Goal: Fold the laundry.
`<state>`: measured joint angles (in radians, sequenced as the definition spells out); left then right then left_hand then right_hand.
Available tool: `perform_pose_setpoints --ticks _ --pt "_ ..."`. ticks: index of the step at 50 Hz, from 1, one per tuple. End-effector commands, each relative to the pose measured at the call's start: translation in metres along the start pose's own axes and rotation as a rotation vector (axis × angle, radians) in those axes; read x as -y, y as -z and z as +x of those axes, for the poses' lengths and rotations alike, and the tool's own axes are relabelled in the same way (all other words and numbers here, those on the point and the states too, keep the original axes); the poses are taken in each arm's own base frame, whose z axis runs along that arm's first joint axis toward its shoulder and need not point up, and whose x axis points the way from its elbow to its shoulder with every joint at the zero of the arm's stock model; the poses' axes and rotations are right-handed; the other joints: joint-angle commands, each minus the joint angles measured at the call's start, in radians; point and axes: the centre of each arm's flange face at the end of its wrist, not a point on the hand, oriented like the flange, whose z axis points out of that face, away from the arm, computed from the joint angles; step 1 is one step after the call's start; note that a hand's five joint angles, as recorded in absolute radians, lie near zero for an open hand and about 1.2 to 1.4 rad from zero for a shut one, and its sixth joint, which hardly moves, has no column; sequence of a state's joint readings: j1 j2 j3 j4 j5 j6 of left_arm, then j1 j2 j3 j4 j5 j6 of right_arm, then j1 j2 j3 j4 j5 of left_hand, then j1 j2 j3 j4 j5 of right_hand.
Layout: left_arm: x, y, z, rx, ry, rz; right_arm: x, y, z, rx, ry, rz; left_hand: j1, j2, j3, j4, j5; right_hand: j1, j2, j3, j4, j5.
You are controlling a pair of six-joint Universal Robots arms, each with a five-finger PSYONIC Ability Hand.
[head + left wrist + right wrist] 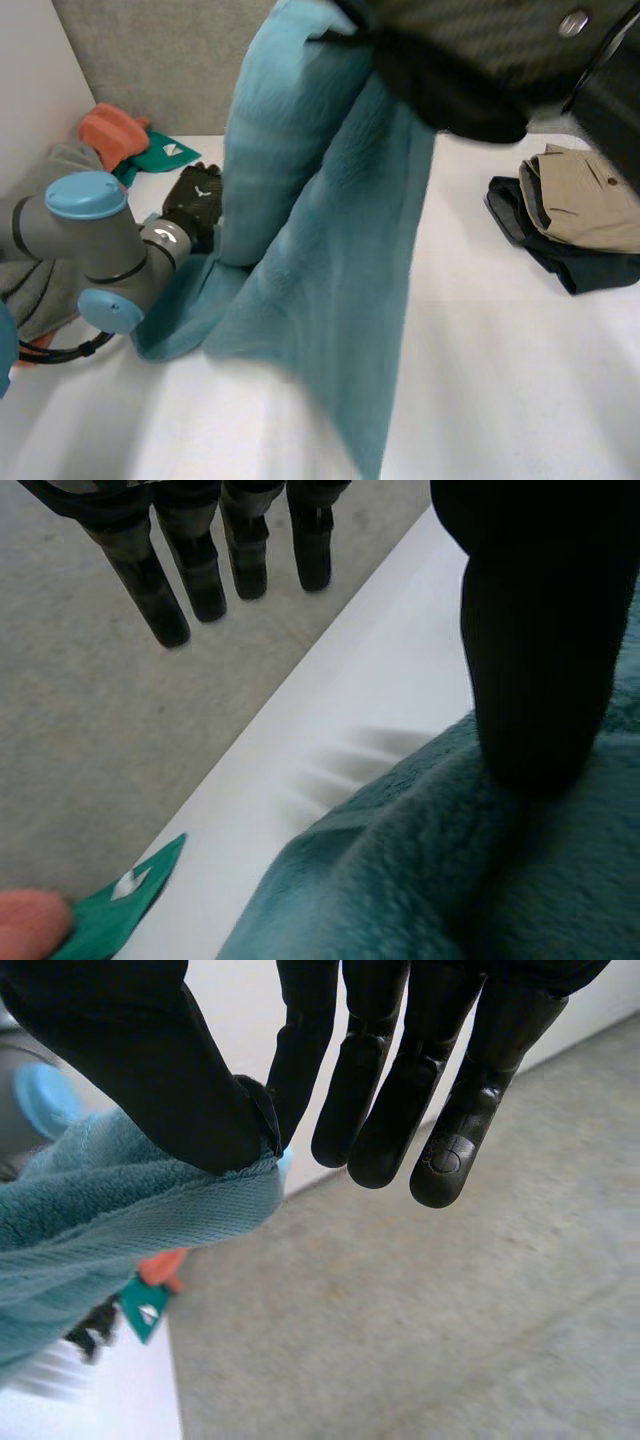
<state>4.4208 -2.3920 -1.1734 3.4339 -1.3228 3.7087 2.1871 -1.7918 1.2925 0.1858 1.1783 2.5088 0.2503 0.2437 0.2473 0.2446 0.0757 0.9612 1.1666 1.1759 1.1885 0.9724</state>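
The right hand (392,1070) pinches the teal towel (320,250) by its hem, high so it hangs open (likely for folding), while the left hand (525,650), fingers straight, rests its thumb on the end lying on the worktop (500,370).

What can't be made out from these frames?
- Head view: table behind the hanging towel, hidden by it.
- Head view: folded stack, cut off by the edge.
- Head view: grey garment, mostly behind the left arm.
- Left wrist view: green cloth, cut off by the edge.
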Motion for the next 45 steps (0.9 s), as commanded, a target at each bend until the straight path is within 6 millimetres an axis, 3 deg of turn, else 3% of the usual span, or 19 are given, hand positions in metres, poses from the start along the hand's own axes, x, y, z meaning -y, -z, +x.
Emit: perform_pose_setpoints --ticks 1,3,11,16,18,22,26,28,29,30,33,37,38,42,45 --pt "0.001 -0.001 -0.001 -0.027 0.001 0.022 -0.029 -0.007 0.028 -0.093 0.038 -0.078 0.989 0.996 0.992 0.995 0.989 0.435 0.230 0.220 0.208 0.249" --pt "0.002 -0.001 -0.005 -0.013 -0.001 0.023 -0.035 -0.008 0.033 -0.108 0.038 -0.096 1.146 1.152 1.149 1.151 1.146 0.435 0.230 0.220 0.208 0.249" --pt "-0.003 -0.002 -0.014 0.024 -0.003 -0.001 -0.061 -0.017 0.059 -0.202 -0.049 -0.145 1.146 1.153 1.149 1.152 1.146 0.435 0.230 0.220 0.208 0.249" --pt "0.008 -0.001 -0.024 0.068 -0.003 0.010 -0.081 -0.022 0.091 -0.342 -0.106 -0.166 1.146 1.153 1.149 1.152 1.146 0.435 0.230 0.220 0.208 0.249" --pt "0.014 0.001 -0.032 0.096 -0.005 0.018 -0.088 -0.026 0.110 -0.437 -0.132 -0.150 1.003 1.010 1.006 1.009 1.003 0.435 0.230 0.220 0.208 0.249" --pt "0.036 0.011 -0.055 0.151 -0.002 0.046 -0.086 -0.032 0.126 -0.510 -0.168 -0.095 0.941 0.948 0.944 0.947 0.941 0.435 0.230 0.220 0.208 0.249" --pt "0.041 0.025 -0.055 0.143 0.065 0.043 -0.086 -0.037 0.130 -0.512 -0.174 -0.078 0.420 0.426 0.423 0.425 0.420 0.435 0.230 0.220 0.208 0.249" --pt "0.040 0.029 -0.054 0.137 0.100 0.036 -0.093 -0.040 0.128 -0.500 -0.184 -0.094 0.304 0.311 0.307 0.310 0.304 0.435 0.230 0.220 0.208 0.249" --pt "0.039 0.030 -0.052 0.133 0.107 0.033 -0.098 -0.041 0.126 -0.491 -0.192 -0.106 0.286 0.293 0.289 0.292 0.286 0.372 0.167 0.157 0.145 0.186" --pt "0.038 0.030 -0.052 0.133 0.113 0.030 -0.108 -0.042 0.121 -0.474 -0.212 -0.140 0.254 0.261 0.257 0.260 0.254 0.145 -0.061 -0.070 -0.082 -0.041" --pt "0.035 0.032 -0.049 0.129 0.120 0.016 -0.124 -0.041 0.109 -0.440 -0.255 -0.213 0.148 0.155 0.151 0.154 0.148 -0.004 -0.209 -0.219 -0.231 -0.190" --pt "0.032 0.033 -0.048 0.127 0.121 0.006 -0.163 -0.038 0.078 -0.352 -0.353 -0.385 0.142 0.149 0.145 0.148 0.142 -0.465 -0.670 -0.679 -0.692 -0.650" --pt "0.031 0.033 -0.048 0.127 0.120 0.003 -0.178 -0.037 0.061 -0.301 -0.388 -0.457 0.142 0.149 0.145 0.148 0.142 -0.567 -0.772 -0.782 -0.794 -0.753" --pt "0.030 0.031 -0.048 0.126 0.117 0.005 -0.210 -0.035 0.017 -0.163 -0.424 -0.635 0.142 0.149 0.145 0.148 0.142 -0.694 -0.899 -0.909 -0.921 -0.880" --pt "0.028 0.029 -0.047 0.124 0.118 0.001 -0.223 -0.031 -0.003 -0.099 -0.443 -0.727 0.142 0.149 0.145 0.148 0.142 -0.697 -0.903 -0.912 -0.924 -0.883"
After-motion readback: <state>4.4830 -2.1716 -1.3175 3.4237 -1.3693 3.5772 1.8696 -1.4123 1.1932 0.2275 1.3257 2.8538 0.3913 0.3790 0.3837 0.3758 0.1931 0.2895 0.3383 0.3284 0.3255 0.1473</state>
